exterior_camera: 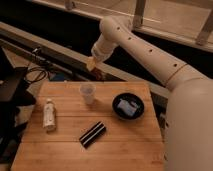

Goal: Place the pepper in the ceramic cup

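The pale cup point(87, 92) stands upright on the wooden table point(60, 150), near its far edge. My gripper point(96, 70) hangs from the white arm point(145, 50) just behind and above the cup, slightly to its right, over the table's far edge. A small yellowish-brown shape point(99, 74) shows at the gripper's tip. I cannot tell whether it is the pepper. No pepper shows anywhere else on the table.
A black bowl point(128, 106) with something pale blue and white in it sits right of the cup. A white bottle point(48, 114) lies at the left. A black striped bar point(92, 134) lies front centre. Dark equipment and cables point(20, 85) stand left of the table.
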You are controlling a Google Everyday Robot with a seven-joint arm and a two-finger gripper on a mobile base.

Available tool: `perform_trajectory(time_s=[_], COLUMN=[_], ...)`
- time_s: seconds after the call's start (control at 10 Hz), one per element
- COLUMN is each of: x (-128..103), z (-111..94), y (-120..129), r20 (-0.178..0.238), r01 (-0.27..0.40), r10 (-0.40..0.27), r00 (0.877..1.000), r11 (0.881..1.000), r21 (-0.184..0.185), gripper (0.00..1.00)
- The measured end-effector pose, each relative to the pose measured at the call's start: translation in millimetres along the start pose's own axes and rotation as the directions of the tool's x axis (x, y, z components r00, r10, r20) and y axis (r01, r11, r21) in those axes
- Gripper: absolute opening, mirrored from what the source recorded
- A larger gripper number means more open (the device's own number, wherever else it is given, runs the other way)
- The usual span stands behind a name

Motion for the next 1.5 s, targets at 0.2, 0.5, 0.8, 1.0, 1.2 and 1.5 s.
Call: perform_trajectory(time_s=[0.2,0.5,0.8,1.0,1.2,1.5], x=[-13,-34,-47,-50,-48,-44], z=[9,28,41,50,58,67], y=[7,19,19,23,26,28], r20=[0.069,0.149,0.197,0.205,0.21,0.211], r01=[0.023,0.059,0.07,0.073,0.073,0.055], r10=[-0.023,-0.053,-0.059,-0.057,-0.053,-0.031], r00=[0.997,0.987,0.979,0.977,0.976,0.977], r11=[1.0,0.998,0.996,0.995,0.993,0.993], r21=[-0.006,-0.032,-0.054,-0.071,-0.089,-0.109], gripper=[0.1,0.1,0.11,0.27,0.4,0.72])
